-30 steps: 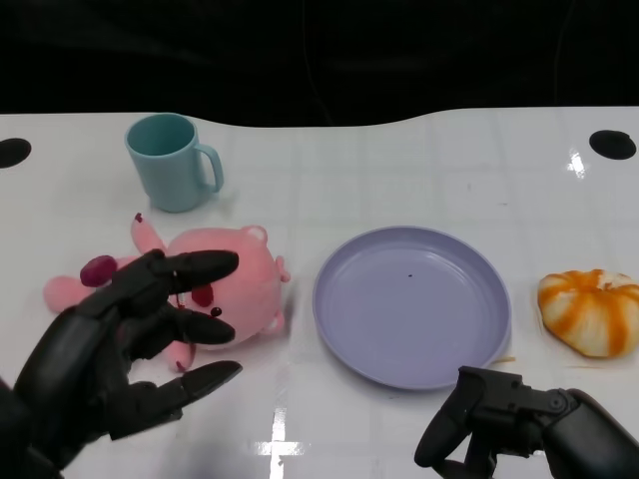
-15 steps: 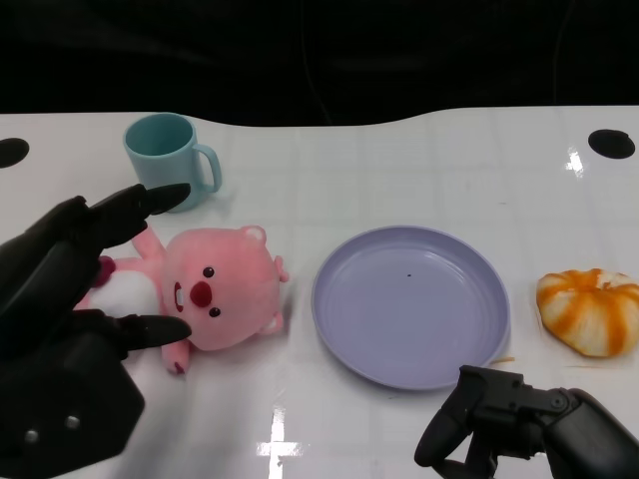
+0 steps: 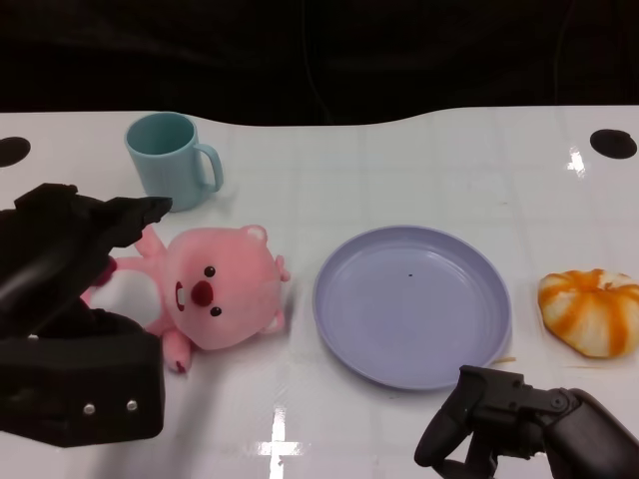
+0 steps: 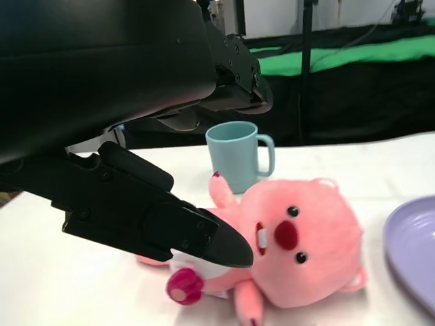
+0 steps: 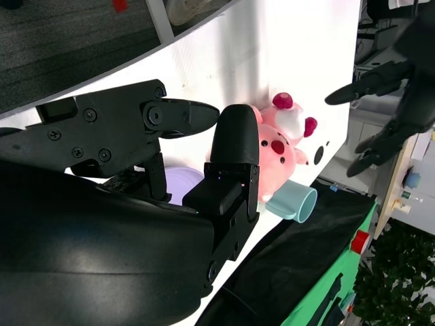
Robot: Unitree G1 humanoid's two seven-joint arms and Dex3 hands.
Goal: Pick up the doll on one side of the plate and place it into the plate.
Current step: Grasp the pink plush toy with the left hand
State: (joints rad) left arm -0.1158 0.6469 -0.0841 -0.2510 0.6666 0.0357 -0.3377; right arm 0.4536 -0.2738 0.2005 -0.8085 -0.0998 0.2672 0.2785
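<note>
So the left hand point(image 3: 70, 299) is spread wide open over the pink plush doll point(image 3: 205, 299), holding nothing. One set of fingers point(image 3: 135, 213) arches over the far side of the doll, near its raised arm, and in the left wrist view another finger point(image 4: 197, 238) sits low by the doll's white belly. Can't tell whether any of it is actually touching the plush.

The doll is lying on its back on the white table point(image 3: 399, 160), just left of the lavender plate point(image 3: 411, 305). Its long axis runs roughly left to right, big head toward the plate and feet out left under the hand. Head looks very close to the plate's left rim, maybe a sliver of table between them.

The teal mug point(image 3: 170, 160) stands upright just beyond the doll, handle pointing right. An orange and white striped pumpkin toy point(image 3: 591, 311) sits right of the plate, clear of its rim.

The right hand point(image 3: 519, 429) is down at the near edge, right of centre, fingers curled in with nothing in them. In the head view it reaches right up to the plate's near rim.
</note>
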